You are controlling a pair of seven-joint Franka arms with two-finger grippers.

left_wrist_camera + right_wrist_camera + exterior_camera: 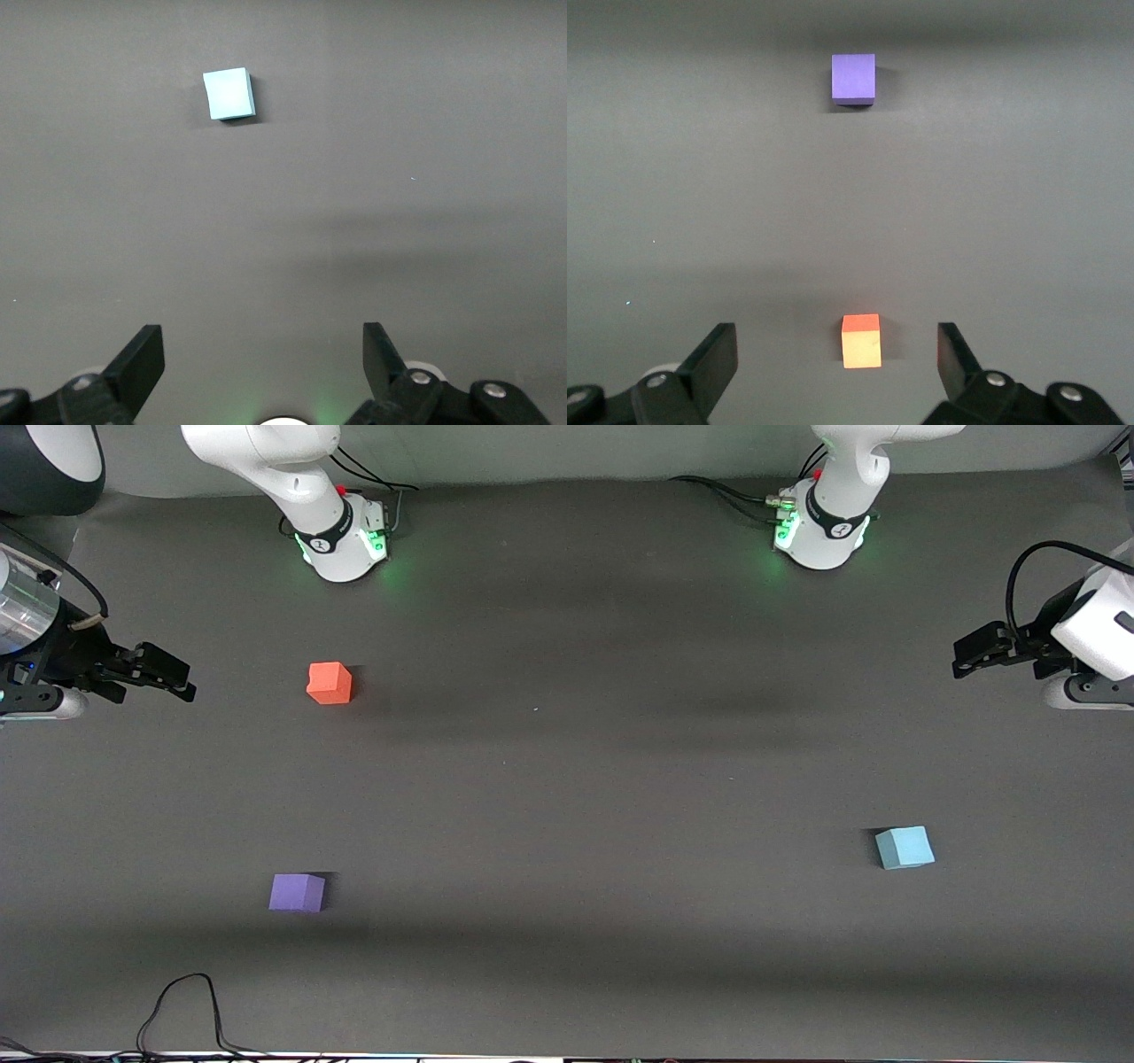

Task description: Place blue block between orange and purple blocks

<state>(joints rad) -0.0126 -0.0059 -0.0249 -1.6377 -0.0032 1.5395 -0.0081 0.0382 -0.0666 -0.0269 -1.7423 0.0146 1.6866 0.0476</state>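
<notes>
Nearest the front camera sat the small matte violet-purple cube [297, 892], toward the right arm's end of the dark grey table [567, 779]. Farther from the camera stood the orange-red matte cube [330, 683]. Well apart, toward the left arm's end, lay the pale sky-blue matte cube [904, 847], untouched. Both the left gripper [966, 657] and right gripper [177, 677] hovered with fingers spread apart over opposite table ends.

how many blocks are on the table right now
3. The orange block and purple block sit toward the right arm's end, purple nearer the front camera. The blue block sits toward the left arm's end.
</notes>
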